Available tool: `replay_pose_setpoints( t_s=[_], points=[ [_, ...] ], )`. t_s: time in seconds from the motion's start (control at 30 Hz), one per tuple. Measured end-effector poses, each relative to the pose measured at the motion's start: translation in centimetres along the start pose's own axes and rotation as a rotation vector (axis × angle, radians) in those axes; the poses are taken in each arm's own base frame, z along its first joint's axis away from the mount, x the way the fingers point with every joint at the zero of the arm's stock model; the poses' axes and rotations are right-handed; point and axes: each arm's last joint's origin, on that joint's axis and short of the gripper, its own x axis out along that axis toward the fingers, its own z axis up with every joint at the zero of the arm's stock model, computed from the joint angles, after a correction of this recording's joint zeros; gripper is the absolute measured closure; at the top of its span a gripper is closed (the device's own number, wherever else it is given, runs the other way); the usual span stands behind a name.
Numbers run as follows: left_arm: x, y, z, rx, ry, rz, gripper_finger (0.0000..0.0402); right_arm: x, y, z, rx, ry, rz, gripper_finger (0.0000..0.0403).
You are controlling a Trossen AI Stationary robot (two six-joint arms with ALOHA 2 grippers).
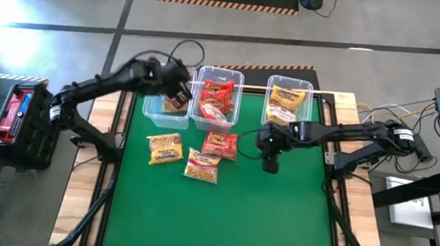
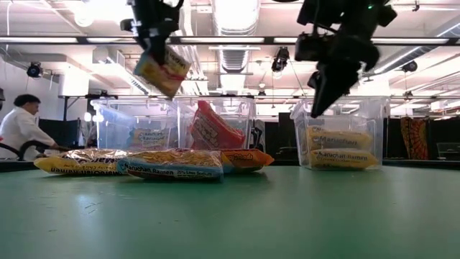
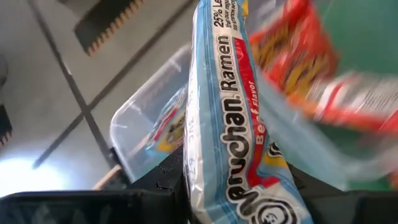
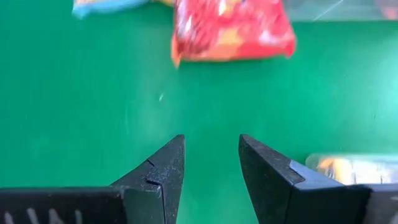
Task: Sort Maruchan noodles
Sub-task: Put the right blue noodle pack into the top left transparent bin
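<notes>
Left gripper [image 1: 176,94] is clamped on a ramen packet [image 2: 162,70], holding it in the air over the left bin [image 1: 166,112], which already has a packet in it. Relative to that bin: the middle bin [image 1: 237,83] just beside it holds red packets [image 1: 215,101], the far bin [image 1: 308,89] holds yellow ones [image 1: 286,105], and three more packets [image 1: 192,152] lie on the green mat [image 1: 276,214] just in front of it. Right gripper [image 4: 211,163] hangs above the mat in front of the far bin, fingers slightly apart, gripping nothing.
</notes>
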Motion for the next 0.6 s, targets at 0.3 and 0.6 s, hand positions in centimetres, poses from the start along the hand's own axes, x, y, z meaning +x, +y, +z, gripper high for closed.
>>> replay_pose_setpoints(
  t_s=[0.3, 0.6],
  points=[
    [4.8, 4.2, -0.8, 0.184, 0.185, -0.191, 0.0292, 2.5, -1.2, 1.4, 0.072, -0.072, -0.048, 0.0262],
    [8.3, 3.5, -3.6, 0.300, 0.309, -0.417, 0.0292, 3.1, -1.4, 1.5, 0.116, -0.056, -0.127, 0.0262]
  ],
)
